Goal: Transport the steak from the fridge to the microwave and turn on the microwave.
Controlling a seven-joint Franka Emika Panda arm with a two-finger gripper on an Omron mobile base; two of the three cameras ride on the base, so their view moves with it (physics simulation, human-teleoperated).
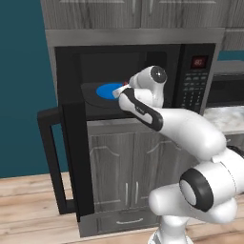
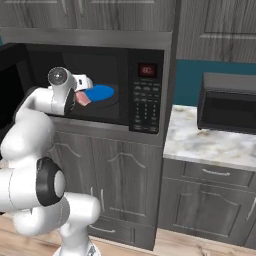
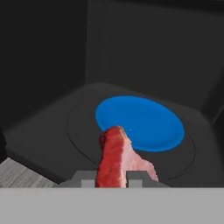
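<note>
The steak (image 3: 114,159) stands on edge, clamped in the claw (image 3: 111,178) at the mouth of the open microwave (image 1: 143,81), just short of the blue plate (image 3: 144,122) on the turntable. Best to reach further in, lower it over the plate's middle, then release.

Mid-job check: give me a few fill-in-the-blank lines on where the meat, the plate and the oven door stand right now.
1. The pink-red raw steak slab is held between the gripper's ____.
2. The round plate on the turntable inside the black microwave is coloured ____.
3. The microwave's dark glass door stands ____.
4. The steak has not yet been set on the ____.

Missing words: fingers; blue; open; plate
</note>
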